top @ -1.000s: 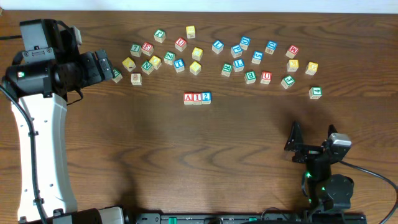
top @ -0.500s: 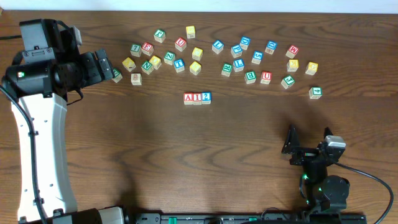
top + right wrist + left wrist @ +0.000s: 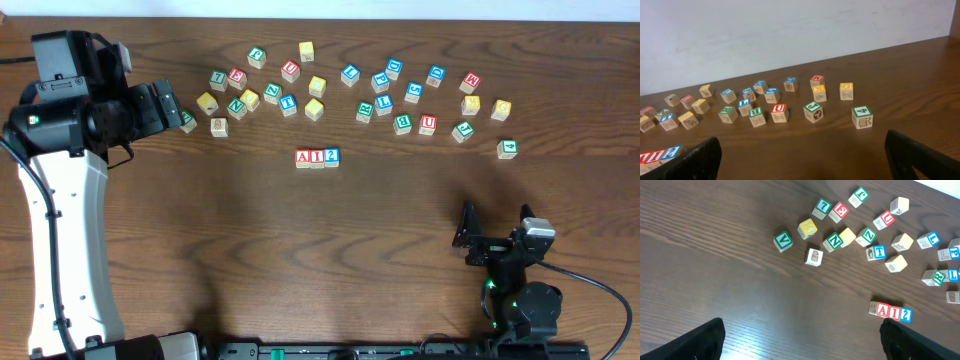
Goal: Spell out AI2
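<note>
Checking overhead first: the A cube [image 3: 303, 157], I cube [image 3: 317, 157] and 2 cube [image 3: 331, 156] sit in one row on the desk [image 3: 300, 260]. They touch side to side and read A-I-2 from left to right. The row is about midway btwn the desk's left and right edges, and nearer the far edge than the near one. The spare cubes [image 3: 428, 124] lie in a loose band along the far edge, apart from the row. My left gripper [image 3: 172, 106] hangs over the desk's left side toward the far edge, just beside the green V cube [image 3: 188, 122] at the left end of that band. My right gripper [image 3: 496, 224] is by the near-right corner, well apart from the row, jaws spread wide w/ nothing in them.

Left wrist cam: the left fingers [image 3: 700, 341] show only as dark tips in the bottom corners of the frame. They are far apart w/ bare wood btwn them, so nothing is held. The row sits lower right in this view, all three cubes touching. The green V cube is up ahead, clear of the tips.

Right wrist cam: the right fingers [image 3: 690, 161] are also dark tips in the bottom corners, spread wide and empty. The row is at the frame's bottom-left edge; the 2 cube is partly hidden behind a finger tip and the A cube is partly cut off. A green 4 cube [image 3: 862, 116] stands alone, nearest the cam. The spare cubes sit behind it toward the far edge, w/ a pale wall [image 3: 790, 30] beyond.
</note>
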Tool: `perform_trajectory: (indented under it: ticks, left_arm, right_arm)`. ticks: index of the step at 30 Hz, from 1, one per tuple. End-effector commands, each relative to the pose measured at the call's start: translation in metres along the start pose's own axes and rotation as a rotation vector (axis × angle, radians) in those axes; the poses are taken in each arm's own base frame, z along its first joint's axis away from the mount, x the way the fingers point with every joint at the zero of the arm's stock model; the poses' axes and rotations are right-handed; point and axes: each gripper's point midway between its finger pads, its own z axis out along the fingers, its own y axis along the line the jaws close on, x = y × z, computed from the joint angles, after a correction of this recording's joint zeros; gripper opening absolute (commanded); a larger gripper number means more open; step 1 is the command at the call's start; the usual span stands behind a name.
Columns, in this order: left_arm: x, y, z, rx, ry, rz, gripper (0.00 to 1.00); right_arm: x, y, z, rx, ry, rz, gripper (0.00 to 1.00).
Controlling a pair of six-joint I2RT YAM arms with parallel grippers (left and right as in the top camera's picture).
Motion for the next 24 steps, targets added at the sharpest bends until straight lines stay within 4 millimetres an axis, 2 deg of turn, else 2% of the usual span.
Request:
perform_trajectory:
  ticks: [1,9,12,20,24]
  left_arm:
    - [-0.002,0.001,0.001,-0.004,0.002,-0.003,0.97]
    - [-0.002,0.001,0.001,-0.004,0.002,-0.003,0.98]
    - [-0.003,0.007,-0.003,-0.043,-0.016,-0.001,0.98]
    - [-0.007,0.005,-0.04,-0.047,-0.113,0.01,0.98]
    - [0.006,0.004,-0.06,-0.041,-0.156,0.015,0.98]
  right_arm:
    - [0.0,0.0,0.0,-0.003,-0.003,-0.017,0.99]
    - [0.0,0.0,0.0,-0.003,-0.003,-0.017,0.99]
    - [0.0,0.0,0.0,-0.003,-0.003,-0.017,0.99]
    - [0.0,0.0,0.0,-0.003,-0.003,-0.017,0.99]
    - [0.0,0.0,0.0,-0.003,-0.003,-0.017,0.99]
